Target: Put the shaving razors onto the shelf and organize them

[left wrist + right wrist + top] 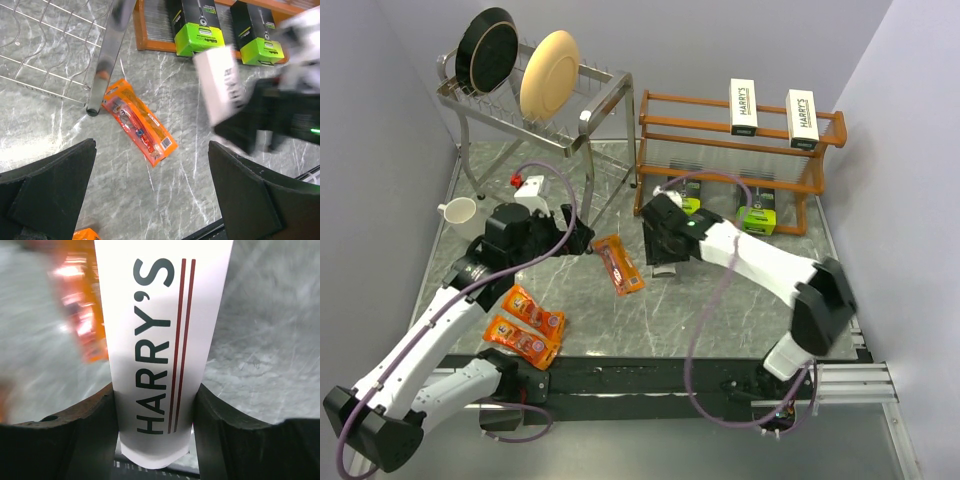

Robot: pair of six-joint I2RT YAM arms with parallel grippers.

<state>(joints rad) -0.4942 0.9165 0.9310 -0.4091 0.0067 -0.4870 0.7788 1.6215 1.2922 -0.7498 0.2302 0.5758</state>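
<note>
The right gripper [155, 395] is pinching the white HARRY'S box [160, 330] across its long sides, at seven o'clock from the wooden shelf [690, 99]. It is probably light, stiff, slick cardboard. The left gripper [152, 170] is hanging spread.

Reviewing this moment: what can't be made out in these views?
- Top view: right gripper hides the white Harry's box between its fingers.
- Left wrist view: that box is motion-blurred, print unreadable; lower orange pack cut by bottom edge.
- Right wrist view: far orange pack behind the box is blurred.
</note>
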